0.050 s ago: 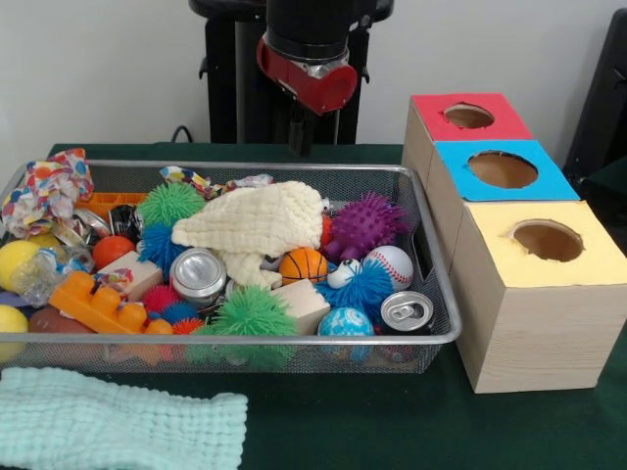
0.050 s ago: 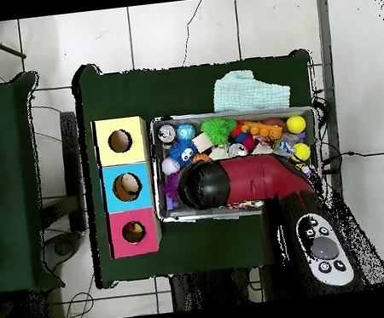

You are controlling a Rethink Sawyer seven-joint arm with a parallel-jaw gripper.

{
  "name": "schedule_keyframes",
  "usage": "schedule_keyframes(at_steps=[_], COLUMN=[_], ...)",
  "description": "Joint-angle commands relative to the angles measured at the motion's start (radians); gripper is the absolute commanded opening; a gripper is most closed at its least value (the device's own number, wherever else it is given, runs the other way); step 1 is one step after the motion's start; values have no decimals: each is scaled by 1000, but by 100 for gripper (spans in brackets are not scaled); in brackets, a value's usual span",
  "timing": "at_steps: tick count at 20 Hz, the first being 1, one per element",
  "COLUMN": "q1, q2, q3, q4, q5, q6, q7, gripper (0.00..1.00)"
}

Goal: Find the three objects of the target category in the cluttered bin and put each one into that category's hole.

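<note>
The red and black arm [image 1: 307,59] hangs above the far side of the wire mesh bin [image 1: 436,284]; its gripper [image 1: 299,142] shows only as a dark stem behind the far rim, and whether it is open or closed, or holding anything, cannot be told. The bin is packed: a cream waffle-weave cloth [image 1: 257,223] lies on top at the middle, a miniature orange basketball [image 1: 303,264] just in front of it, a purple spiky ball [image 1: 364,225] and a white baseball [image 1: 393,264] to one side, two silver drink cans [image 1: 198,277] [image 1: 406,311], and a green fuzzy ball [image 1: 247,315] at the near wall. Beside the bin stand three wooden boxes, each with a round hole: red-topped [image 1: 468,116], blue-topped [image 1: 502,168] and yellow-topped [image 1: 545,240]. A pale green cloth [image 1: 118,421] lies on the table outside the bin.
</note>
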Motion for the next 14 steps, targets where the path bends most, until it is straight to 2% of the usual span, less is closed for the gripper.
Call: schedule_keyframes(at_steps=[1, 14], q1=[-28, -126], q2=[19, 117], q3=[123, 207], q4=[64, -15], q5=[-69, -148], q6=[-29, -17], q7=[-253, -323], gripper=[0, 0])
